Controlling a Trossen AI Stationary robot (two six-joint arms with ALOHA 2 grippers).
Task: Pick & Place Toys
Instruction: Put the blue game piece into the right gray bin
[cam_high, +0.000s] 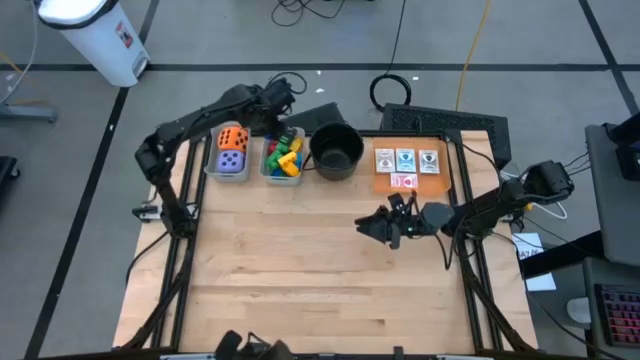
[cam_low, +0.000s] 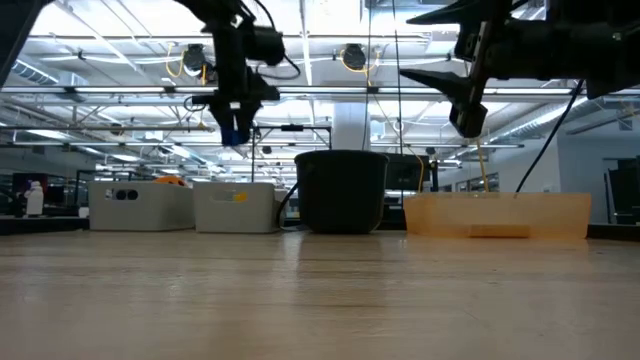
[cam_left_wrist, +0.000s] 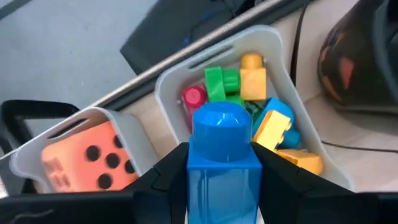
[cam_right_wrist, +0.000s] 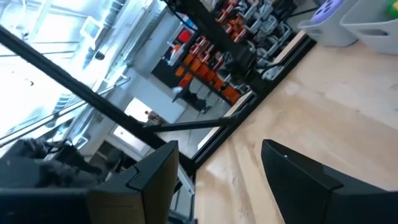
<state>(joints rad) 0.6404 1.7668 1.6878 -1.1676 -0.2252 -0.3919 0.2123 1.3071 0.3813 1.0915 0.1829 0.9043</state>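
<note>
Your L claw (cam_left_wrist: 222, 186) pinches a blue block (cam_left_wrist: 222, 158) and hangs over the block bin (cam_high: 283, 160), which holds green, yellow, red blocks (cam_left_wrist: 249, 106). The bin beside it (cam_high: 228, 155) holds the orange die (cam_high: 233, 138) and purple die (cam_high: 232, 160). Cards (cam_high: 405, 162) lie on an orange tray (cam_high: 443, 180) past the black pot (cam_high: 335, 152). R claw (cam_high: 372, 226) hangs over bare bench (cam_high: 300, 270) near the tray, fingers spread, holding nothing.

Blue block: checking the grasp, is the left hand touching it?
Touching: the left wrist view shows the left hand with both fingers pressed against the blue block.
</note>
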